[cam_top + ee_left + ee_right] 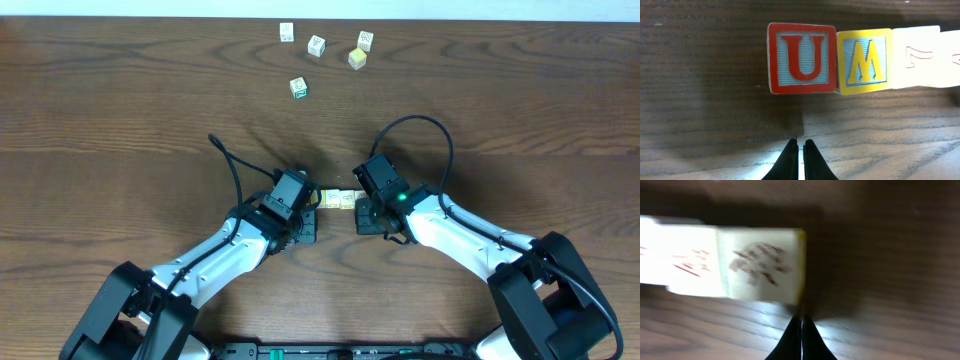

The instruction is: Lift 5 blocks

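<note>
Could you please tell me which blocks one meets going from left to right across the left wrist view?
red U block → yellow M block → pale block with a red 7 → cut-off pale block at the right edge.

surface: dark wood-grain table point(110, 130) | far edge: pale strip point(480, 8) — nature unclear | light: soft sheen on grain

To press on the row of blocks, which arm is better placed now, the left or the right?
Probably the right. The right pincer, shut, seems to touch the edge of the end block. The left pincer, also shut, has bare table between it and the red U block.
</note>
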`<action>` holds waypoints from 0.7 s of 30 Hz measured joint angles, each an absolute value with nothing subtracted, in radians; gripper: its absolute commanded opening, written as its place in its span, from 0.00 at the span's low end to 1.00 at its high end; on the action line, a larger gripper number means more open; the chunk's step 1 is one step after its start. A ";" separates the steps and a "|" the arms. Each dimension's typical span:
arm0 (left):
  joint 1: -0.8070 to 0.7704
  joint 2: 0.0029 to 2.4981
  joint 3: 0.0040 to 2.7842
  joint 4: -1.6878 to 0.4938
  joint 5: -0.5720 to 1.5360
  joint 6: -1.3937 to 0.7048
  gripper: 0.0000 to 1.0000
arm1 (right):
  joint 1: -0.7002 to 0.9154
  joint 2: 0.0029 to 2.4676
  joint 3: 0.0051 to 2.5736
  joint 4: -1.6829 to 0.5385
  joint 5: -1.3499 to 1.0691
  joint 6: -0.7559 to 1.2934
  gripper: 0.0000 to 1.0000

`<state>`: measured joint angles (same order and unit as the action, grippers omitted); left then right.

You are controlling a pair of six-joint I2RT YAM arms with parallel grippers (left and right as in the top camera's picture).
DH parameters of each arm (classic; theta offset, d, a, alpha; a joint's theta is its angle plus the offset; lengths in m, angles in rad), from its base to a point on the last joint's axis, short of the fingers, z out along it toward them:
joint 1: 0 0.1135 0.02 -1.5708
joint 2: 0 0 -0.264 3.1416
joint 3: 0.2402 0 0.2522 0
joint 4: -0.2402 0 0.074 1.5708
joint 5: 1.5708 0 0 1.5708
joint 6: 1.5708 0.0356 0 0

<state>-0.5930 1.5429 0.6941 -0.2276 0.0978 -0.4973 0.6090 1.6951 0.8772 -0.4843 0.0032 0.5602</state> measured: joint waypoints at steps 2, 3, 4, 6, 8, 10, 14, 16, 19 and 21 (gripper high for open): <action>-0.593 1.543 0.694 -0.227 0.097 -0.497 0.07 | 0.609 1.695 0.877 -0.509 0.023 0.564 0.01; -0.593 1.543 0.694 -0.227 0.097 -0.497 0.07 | 0.609 1.695 0.877 -0.517 0.033 0.570 0.01; -0.593 1.543 0.694 -0.227 0.098 -0.497 0.07 | 0.609 1.695 0.877 -0.522 0.041 0.576 0.01; -0.593 1.543 0.694 -0.227 0.097 -0.497 0.07 | 0.602 1.695 0.877 -0.521 0.049 0.592 0.01; -0.593 1.543 0.694 -0.228 0.098 -0.497 0.07 | 0.588 1.695 0.877 -0.513 0.054 0.603 0.01; -0.593 1.543 0.694 -0.228 0.098 -0.497 0.07 | 0.563 1.695 0.877 -0.497 0.055 0.611 0.01; -0.593 1.542 0.694 -0.229 0.098 -0.505 0.07 | 0.515 1.695 0.877 -0.484 0.052 0.620 0.02; -0.593 1.534 0.694 -0.237 0.099 -0.505 0.07 | 0.506 1.695 0.877 -0.484 0.051 0.622 0.01; -0.593 1.486 0.694 -0.266 0.099 -0.506 0.07 | 0.501 1.695 0.877 -0.479 0.045 0.621 0.01; -0.593 1.435 0.694 -0.300 0.099 -0.509 0.07 | 0.501 1.695 0.877 -0.474 0.044 0.621 0.01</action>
<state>-0.5930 1.4349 0.6941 -0.3004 0.0990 -0.5087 0.5014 1.6951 0.8772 -0.4744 0.0437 0.6212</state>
